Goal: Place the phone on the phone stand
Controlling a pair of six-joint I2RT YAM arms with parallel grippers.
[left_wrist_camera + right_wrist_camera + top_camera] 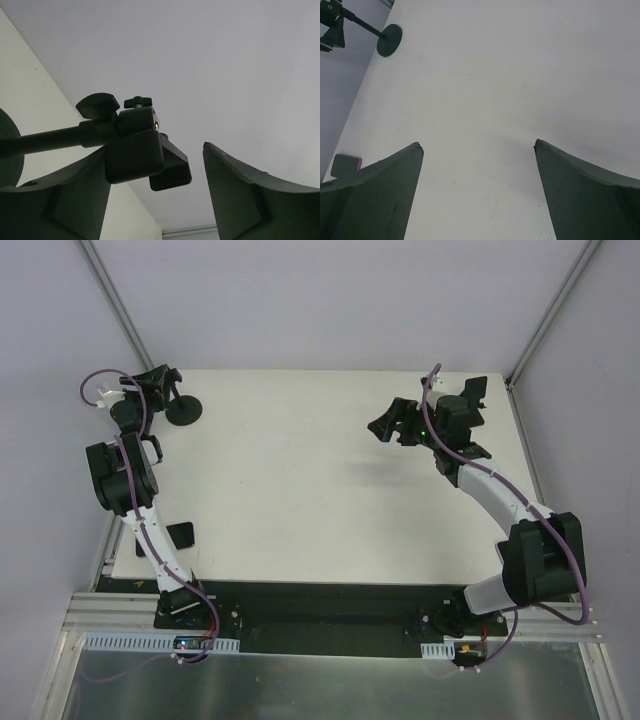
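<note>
The phone (181, 535) is a flat black slab lying on the white table near its front left edge, beside my left arm. It also shows in the right wrist view (344, 165). The phone stand (184, 411) is black, with a round disc base, a stem and a clamp head, at the far left corner. My left gripper (156, 383) is open at the stand's head. In the left wrist view the clamp head (134, 146) lies close against the left finger of the gripper (156, 150). My right gripper (386, 428) is open and empty above the table's right half (478, 145).
The white table (300, 480) ends at grey walls on the left and at the back. Metal frame posts (110, 300) run up at the back corners. The stand's disc base (389, 40) shows far off in the right wrist view.
</note>
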